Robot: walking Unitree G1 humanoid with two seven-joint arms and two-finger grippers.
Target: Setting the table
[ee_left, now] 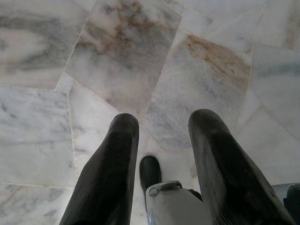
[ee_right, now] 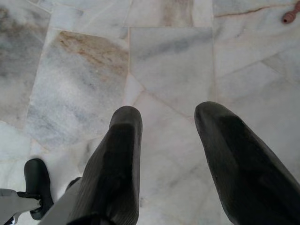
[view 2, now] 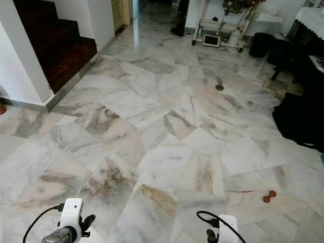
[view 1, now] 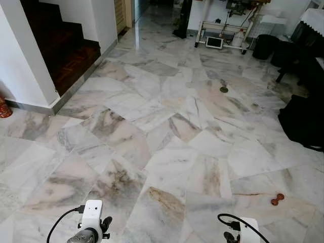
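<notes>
Marble floor (view 1: 167, 147) in pale, veined slabs stretches ahead of the robot, with a dark wooden staircase (view 1: 66, 48) at its far left corner and a white-clothed table (view 1: 314, 20) at the far right edge of the room. No plates, cutlery or glasses can be seen, so the table-setting job looks to be at the walking stage, with nothing yet fetched. Both arms hang low: the left gripper (ee_left: 161, 126) has its fingers spread apart and holds nothing, and the right gripper (ee_right: 168, 117) is likewise parted and empty. A small reddish-brown object (view 1: 277, 199) lies on the floor near the robot's right side; what it is cannot be told. A dark bin (view 1: 264, 46) stands by the far wall, its contents hidden. Next move, by the look of it, calls for heading towards the table or finding the tableware, steering past the dark furniture (view 1: 304, 121) on the right.
</notes>
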